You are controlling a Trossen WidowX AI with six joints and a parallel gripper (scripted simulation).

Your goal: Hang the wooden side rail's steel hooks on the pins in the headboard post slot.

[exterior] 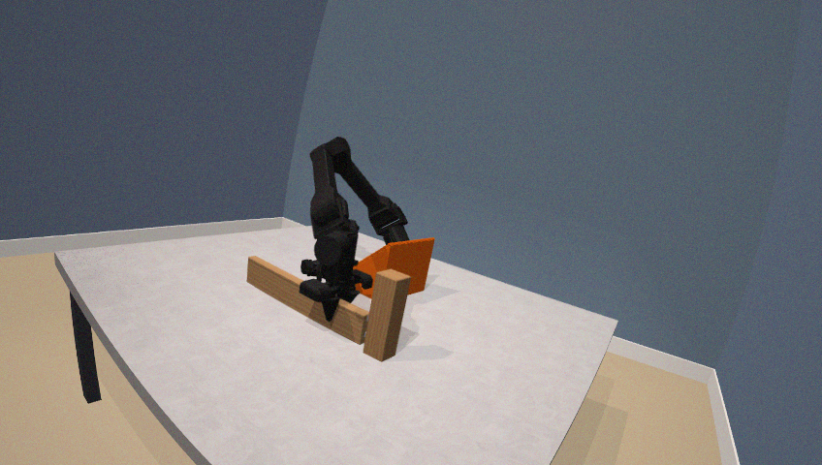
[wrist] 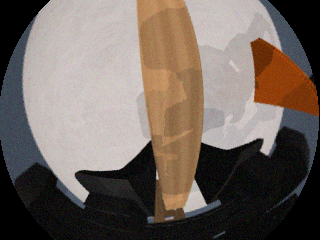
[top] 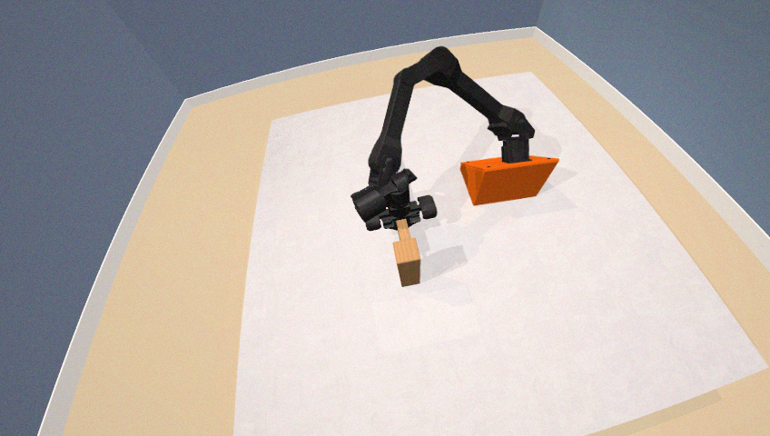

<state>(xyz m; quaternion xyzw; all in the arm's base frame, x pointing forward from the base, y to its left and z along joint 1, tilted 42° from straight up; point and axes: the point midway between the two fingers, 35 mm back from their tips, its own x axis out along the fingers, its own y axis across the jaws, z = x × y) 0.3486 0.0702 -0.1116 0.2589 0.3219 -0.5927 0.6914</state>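
Note:
The wooden side rail (top: 404, 231) (exterior: 275, 281) (wrist: 172, 110) is a long, narrow beam standing on edge. In the exterior view it appears low along its length, at table level. The headboard post (top: 406, 252) (exterior: 386, 317) stands upright, with the rail's near end just beside it and a narrow gap between them. My gripper (top: 401, 222) (exterior: 337, 306) (wrist: 166, 139) is shut on the rail near the post end, one finger on each side. The hooks, pins and slot are too small or hidden to make out, and no seated hook shows.
The orange base block (top: 513, 183) (exterior: 410, 265) (wrist: 280, 80) carries the arm and stands behind the post in the exterior view. The pale table (top: 540, 302) (exterior: 472, 380) has a long edge on the left in that view.

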